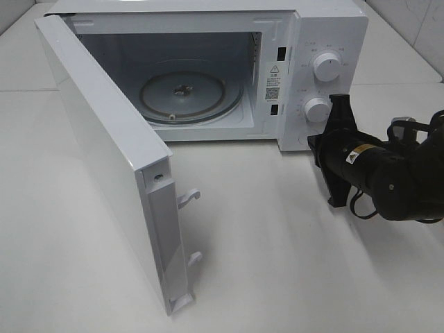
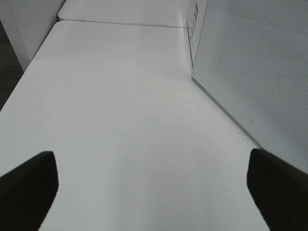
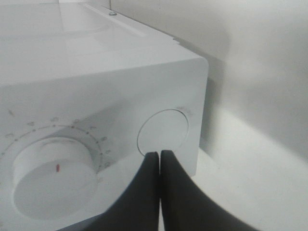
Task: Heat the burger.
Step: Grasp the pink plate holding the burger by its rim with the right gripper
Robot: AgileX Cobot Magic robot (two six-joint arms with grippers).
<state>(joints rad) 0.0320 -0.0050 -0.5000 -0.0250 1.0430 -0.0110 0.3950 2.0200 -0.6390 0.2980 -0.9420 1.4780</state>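
Right gripper [image 3: 159, 154], pinched shut, sits just before the microwave's [image 1: 347, 41] round button [image 3: 163, 129].

Microwave cavity [image 1: 166, 52] stands open frontward; open door [image 1: 97, 152] juts forward beside it.

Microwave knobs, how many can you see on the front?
2. The upper knob sits high on the microwave's right-hand panel; the lower knob is directly beneath it. None appear hidden.

Microwave [image 1: 347, 41]: white, sitting upright, facing forward.
Door [image 1: 97, 152]: standing swung wide open on its left hinge.
Turntable [image 1: 201, 104]: clear glass, lying flat in the cavity.
Upper dial [image 1: 326, 66], lower dial [image 1: 317, 110]: sitting stacked on the right panel.
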